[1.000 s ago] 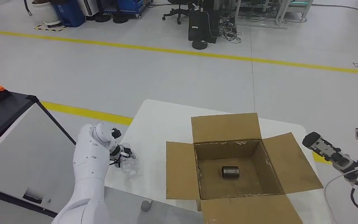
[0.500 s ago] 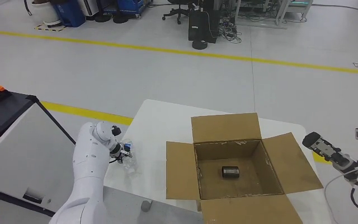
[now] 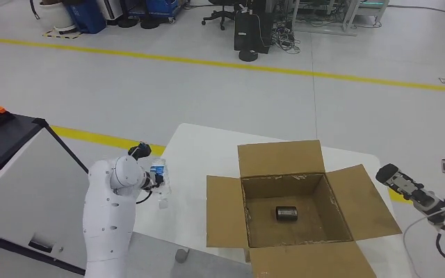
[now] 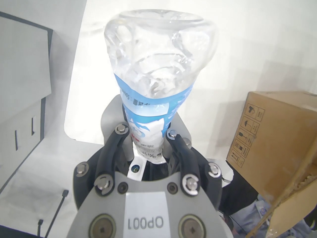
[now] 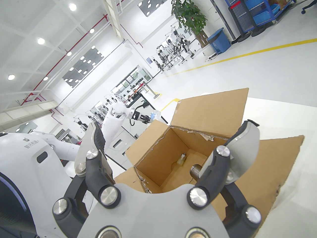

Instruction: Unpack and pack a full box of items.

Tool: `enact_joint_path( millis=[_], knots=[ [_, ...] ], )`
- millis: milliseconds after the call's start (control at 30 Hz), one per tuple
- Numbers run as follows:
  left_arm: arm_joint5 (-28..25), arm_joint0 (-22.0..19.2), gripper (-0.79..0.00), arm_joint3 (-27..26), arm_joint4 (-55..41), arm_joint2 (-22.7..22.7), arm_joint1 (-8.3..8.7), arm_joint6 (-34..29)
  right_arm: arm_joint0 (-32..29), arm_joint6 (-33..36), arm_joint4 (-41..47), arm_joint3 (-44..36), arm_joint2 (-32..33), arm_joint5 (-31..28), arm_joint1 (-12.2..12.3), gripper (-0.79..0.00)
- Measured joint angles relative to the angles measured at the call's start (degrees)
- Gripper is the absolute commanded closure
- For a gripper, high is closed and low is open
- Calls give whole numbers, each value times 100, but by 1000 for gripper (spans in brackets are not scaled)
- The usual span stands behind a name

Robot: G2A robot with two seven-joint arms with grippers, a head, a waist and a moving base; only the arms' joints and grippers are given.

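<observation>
Lifted since a second ago, bottle [image 4: 161, 63] hangs beside box [image 3: 281, 158]; my left fingers [image 4: 112, 147] clench it, I judge for packing; right fingers [image 5: 92, 134] open.

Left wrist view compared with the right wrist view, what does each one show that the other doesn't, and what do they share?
Left wrist view: the bottle with its blue label up close, pinched by the left gripper, the printed outer side of the box, and black zip ties on a grey surface.
Right wrist view: the inside of the box with a dark can on its floor, the right gripper open and empty, and a potted plant in the hall.
Shared: the box, the white table, and the left gripper holding the bottle.
</observation>
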Motion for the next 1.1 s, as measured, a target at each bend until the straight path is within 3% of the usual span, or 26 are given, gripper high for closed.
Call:
enact_joint_path(
  millis=[167,267,967,1100],
  knots=[
    [-79,573,0,-1554,-105,332,13,10,0,0,0,0,0,0,0,-785],
    [-164,743,0,-1965,-132,506,22,5,0,0,0,0,0,0,0,-785],
    [-160,749,0,-1963,-124,511,24,13,0,0,0,0,0,0,0,-785],
    [-270,826,0,-2119,364,754,53,141,0,0,0,0,0,0,0,-785]
  ],
)
